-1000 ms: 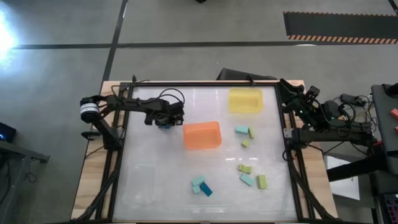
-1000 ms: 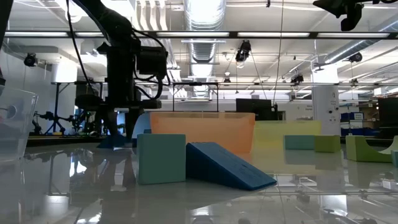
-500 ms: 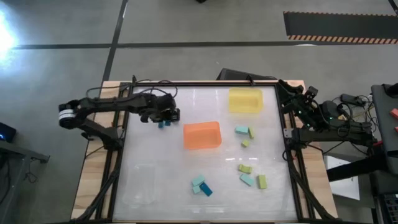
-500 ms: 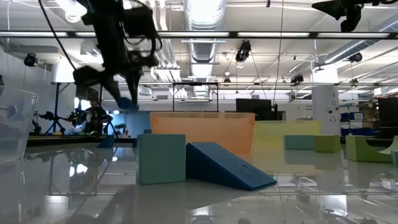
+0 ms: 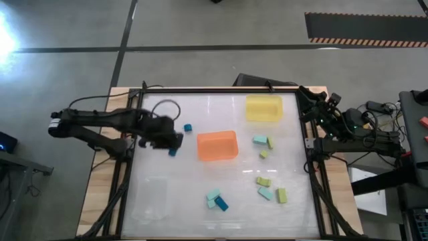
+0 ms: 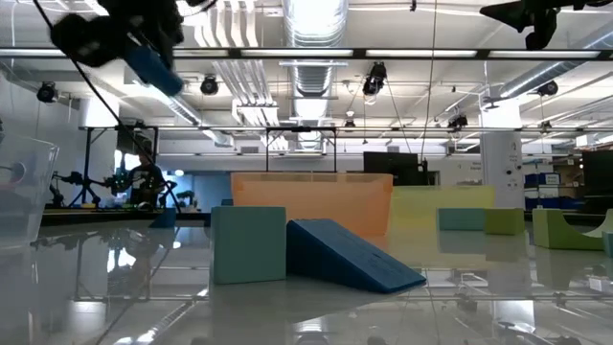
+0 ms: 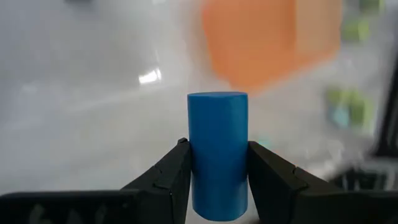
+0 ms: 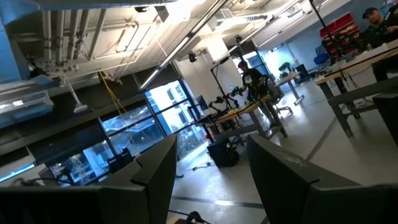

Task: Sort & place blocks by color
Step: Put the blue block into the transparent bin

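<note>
My left gripper (image 5: 172, 146) (image 7: 217, 149) hangs high over the table's left half, left of the orange tray (image 5: 217, 144), shut on a dark blue block (image 7: 217, 124) that looks rounded like a short cylinder. In the low view that block (image 6: 153, 67) is far above the table. Another dark blue block (image 5: 188, 126) lies flat on the table beside the arm. Teal, yellow-green and dark blue blocks lie near the near edge (image 5: 215, 199) and on the right half (image 5: 265, 193). My right gripper (image 8: 208, 186) is open at the table's far right corner (image 5: 321, 110). My left gripper pinches the dark blue block between its two fingers (image 7: 177, 168), on opposite sides of its lower half (image 7: 217, 171). The block's flat end sticks out past the fingertips. It is lifted clear of the table.
A yellow tray (image 5: 263, 108) stands at the far edge, right of centre. A clear tray (image 5: 150, 197) sits near the near left corner. In the low view a teal block (image 6: 248, 244) and a tilted dark blue block (image 6: 350, 254) stand close to the camera.
My left gripper has risen from table height to high above it, carrying the dark blue block clear of the table, and has drifted toward the near edge and a little left. One dark blue block has stayed on the table where the gripper was.
</note>
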